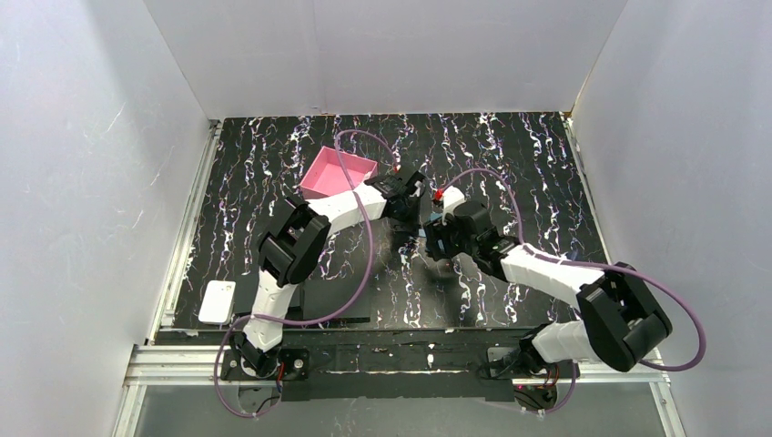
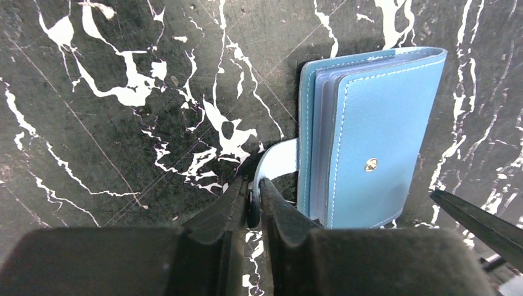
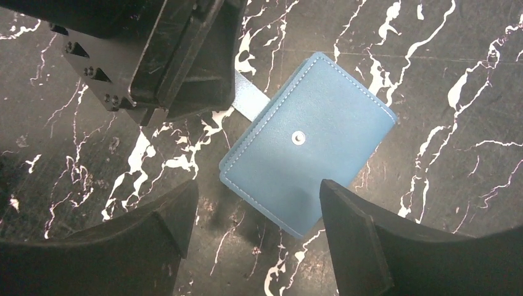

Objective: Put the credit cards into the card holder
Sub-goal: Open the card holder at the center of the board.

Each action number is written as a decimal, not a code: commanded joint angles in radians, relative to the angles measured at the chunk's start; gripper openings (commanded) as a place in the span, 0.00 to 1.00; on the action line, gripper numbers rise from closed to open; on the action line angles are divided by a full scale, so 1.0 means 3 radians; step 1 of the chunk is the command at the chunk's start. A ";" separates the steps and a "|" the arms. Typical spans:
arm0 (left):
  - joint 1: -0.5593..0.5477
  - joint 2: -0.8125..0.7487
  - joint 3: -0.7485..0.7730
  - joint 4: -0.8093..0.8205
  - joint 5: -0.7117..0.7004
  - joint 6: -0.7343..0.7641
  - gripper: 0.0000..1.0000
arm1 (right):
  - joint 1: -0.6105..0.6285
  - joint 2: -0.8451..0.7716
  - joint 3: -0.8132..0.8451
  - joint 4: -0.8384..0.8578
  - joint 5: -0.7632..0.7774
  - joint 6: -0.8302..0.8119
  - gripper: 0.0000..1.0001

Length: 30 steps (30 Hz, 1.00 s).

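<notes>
Left pincer [image 2: 253,198] pinches the soft strap [image 2: 277,161] of the blue case [image 2: 382,142], right pincer [image 3: 256,190] gapes above it; the thin, stiff credit card [image 1: 217,300] well to the right of them needs edge-lifting.

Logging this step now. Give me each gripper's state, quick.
Left gripper: shut on the snap tab of the blue case.
Right gripper: open, holding nothing, over the blue case.

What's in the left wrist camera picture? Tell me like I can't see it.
The left tool pinches the pale strap of a blue case lying on the black, white-veined table. A metal snap shows on its cover, and the strap is unfastened.
</notes>
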 commanded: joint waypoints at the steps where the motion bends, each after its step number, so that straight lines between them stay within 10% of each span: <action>1: 0.0108 -0.0198 -0.0195 0.0161 0.0294 -0.0144 0.08 | 0.0152 0.0130 0.0024 0.0368 0.0349 0.0024 0.82; 16: 0.0269 -0.0266 -0.0630 0.0670 0.0792 -0.0464 0.00 | 0.0590 0.0561 0.0127 0.0299 0.1868 0.0276 0.70; 30: 0.0290 -0.0402 -0.0649 0.0258 0.0798 -0.0072 0.00 | 0.0203 -0.0147 -0.0134 0.0211 0.1289 0.0951 0.39</action>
